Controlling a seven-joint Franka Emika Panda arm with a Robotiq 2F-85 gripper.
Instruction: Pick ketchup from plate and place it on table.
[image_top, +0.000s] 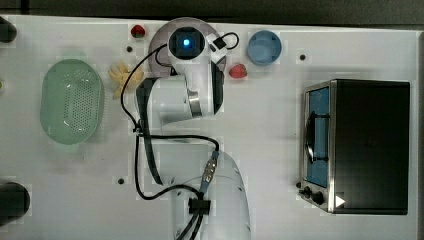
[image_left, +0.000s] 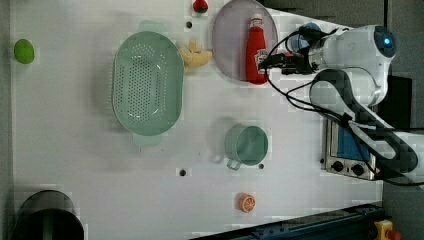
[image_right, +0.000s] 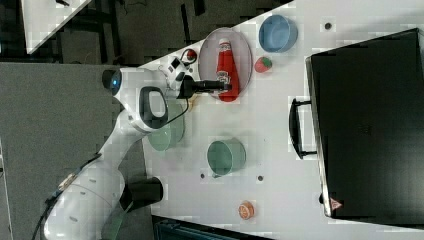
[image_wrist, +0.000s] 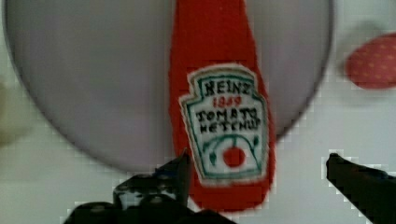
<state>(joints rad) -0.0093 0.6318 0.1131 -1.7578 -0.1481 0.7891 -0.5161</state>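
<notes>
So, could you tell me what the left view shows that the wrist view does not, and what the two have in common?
Only the left view shows the green perforated basket, the green cup, the orange slice, the lime-green ball and the toaster oven behind the arm. Only the wrist view lets you read the bottle's label, with the open gripper above the bottle's base. Both show the ketchup lying on the plate, its base overhanging the rim onto the table.

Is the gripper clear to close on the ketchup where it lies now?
Not yet: the gripper is open, its fingers still above the ketchup lying on the plate, nothing between them.
</notes>
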